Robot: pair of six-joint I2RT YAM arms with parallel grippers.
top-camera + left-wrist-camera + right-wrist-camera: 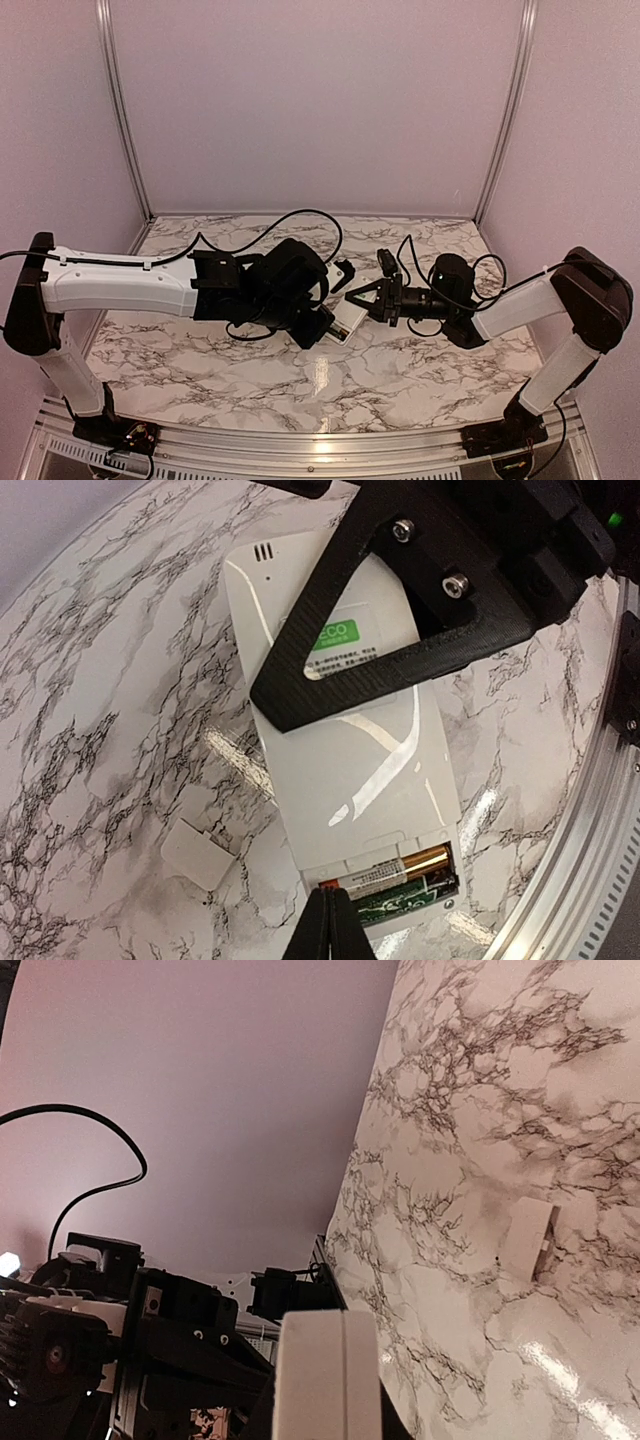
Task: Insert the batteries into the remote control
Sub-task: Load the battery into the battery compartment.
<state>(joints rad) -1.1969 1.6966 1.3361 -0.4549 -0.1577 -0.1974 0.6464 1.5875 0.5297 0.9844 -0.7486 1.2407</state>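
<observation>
Right gripper (pixel 355 303) clamps the flat white plastic remote control (pixel 350 770); left gripper (pixel 328 928), fingers together, touches the black-and-gold cylindrical battery (pixel 400 872).

Dim pinkish light, glare streaks on the marble table (pixel 320 375).

White remote control (pixel 350 780), back side up, end compartment open; gold-and-black battery (pixel 395 872) seated crosswise inside.

Small white cover piece (pixel 200 852) on the grey-veined marble tabletop (pixel 90 730).
</observation>
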